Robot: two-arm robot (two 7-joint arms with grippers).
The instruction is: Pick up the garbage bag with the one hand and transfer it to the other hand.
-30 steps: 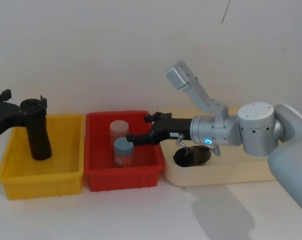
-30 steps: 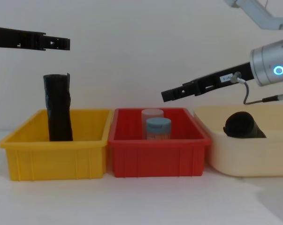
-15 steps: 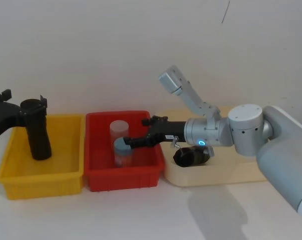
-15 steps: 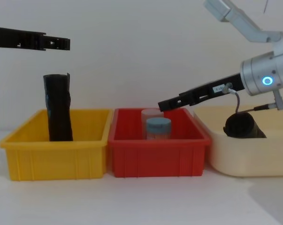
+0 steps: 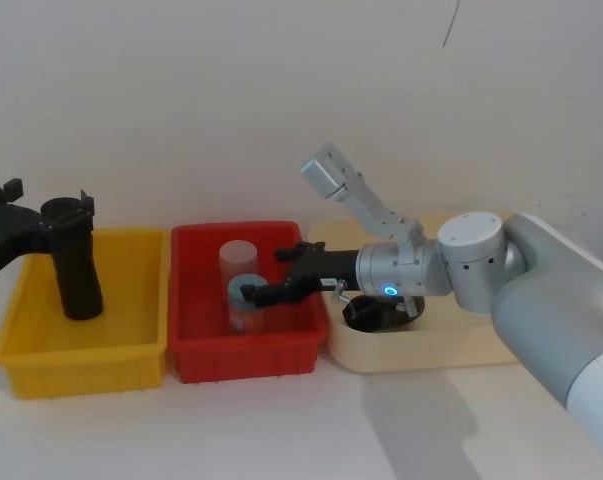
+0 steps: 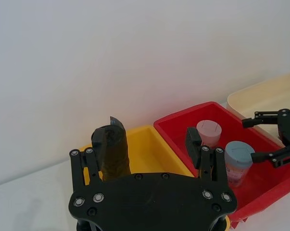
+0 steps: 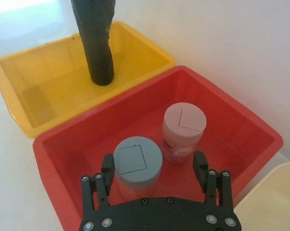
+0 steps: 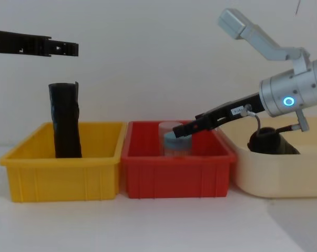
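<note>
Garbage bag (image 8: 271, 143) on its side in the cream bin (image 8: 276, 181), rightmost of three bins in a row, touched by neither gripper. From the chest, lower part hidden behind the bin's near side. From the head, partly covered by the right arm's blue-lit wrist (image 8: 287, 97), hanging just above. Loop of cable (image 8: 254, 125) dangling from that wrist in front of the bag's end.

Right gripper (image 7: 154, 160) reaching leftward past the cream bin, out over the middle red bin (image 8: 176, 176), tilted downward. Fingers spread wide, gripping nothing. Directly below them, two upright jars. Blue-lidded jar (image 7: 137, 162) close to one finger, pink-lidded jar (image 7: 182, 124) just behind it, the two near each other. Fingertips about level with the blue lid as seen from the chest; contact impossible to tell.

Left gripper (image 6: 135, 144) at the far left, high over the yellow bin (image 8: 63, 178), fingers likewise spread and empty. Beneath it, well clear of the fingertips in the chest view, a slim black roll (image 8: 64, 121) upright in the yellow bin, top edge ragged.

Between left gripper and bag: the whole red bin with its jars, plus the right gripper itself.

Bins side by side on a white table (image 8: 147, 226), plain pale wall (image 8: 147, 31) behind.
</note>
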